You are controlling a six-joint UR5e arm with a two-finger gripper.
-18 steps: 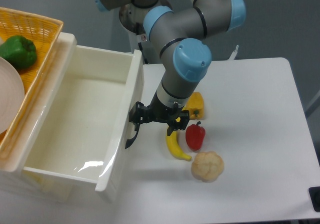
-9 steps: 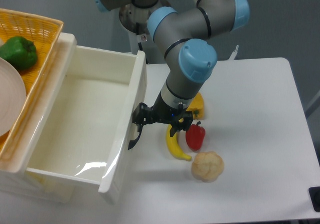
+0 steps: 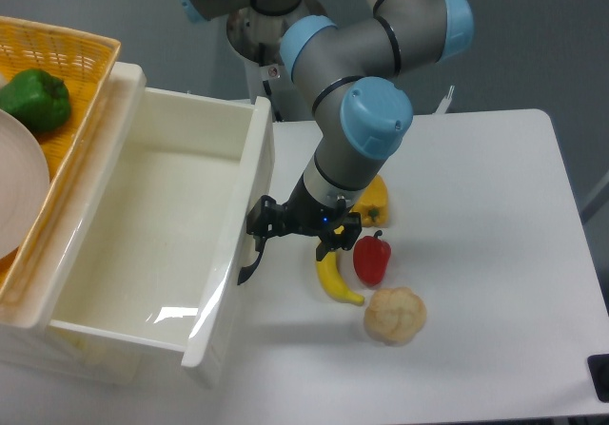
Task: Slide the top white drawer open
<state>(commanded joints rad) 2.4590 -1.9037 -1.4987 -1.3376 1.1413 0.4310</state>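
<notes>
My black two-finger gripper (image 3: 259,238) sits at the black curved handle (image 3: 249,261) on the front panel of the glossy cream-white top drawer (image 3: 152,225), left of the table. Fingers at the handle; whether they pinch it, I cannot tell. The drawer stands well out, its bare inside showing. Judgement: the pull is about done. Next comes letting go and backing off right, clear of the yellow banana (image 3: 333,280) and red pepper (image 3: 371,258) just beside my wrist.
</notes>
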